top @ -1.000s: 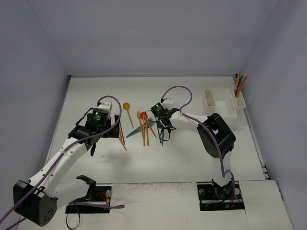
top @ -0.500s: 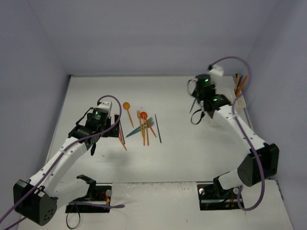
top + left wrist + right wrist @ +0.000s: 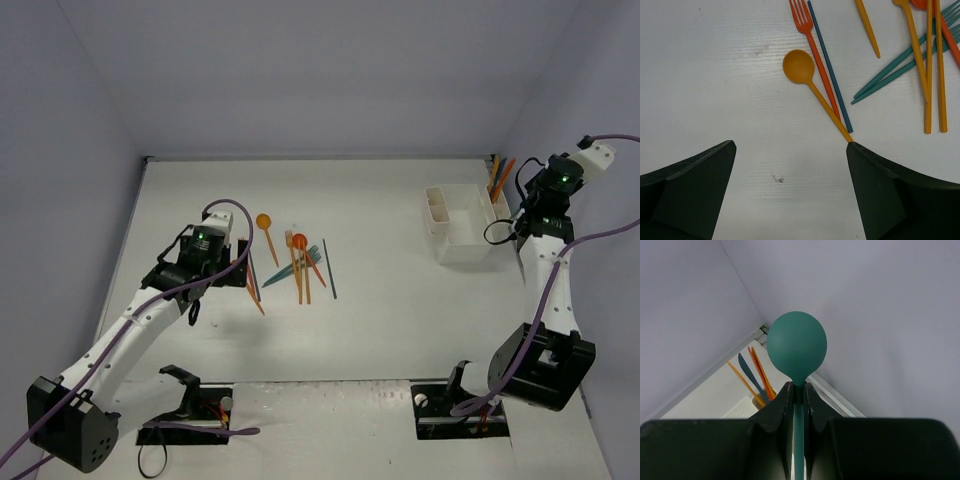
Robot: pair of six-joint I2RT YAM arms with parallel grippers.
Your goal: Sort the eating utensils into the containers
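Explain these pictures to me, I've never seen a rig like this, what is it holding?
Two robot arms stand at the near edge of a white table. The wide picture looks down from above and behind them. The other two come from cameras on each wrist, so the dark shapes at the bottom are each claw's own fingers. The left claw hangs open over loose plastic utensils, an orange spoon nearest. The right claw is shut on a teal spoon, raised near the white holder, where other utensils stand.
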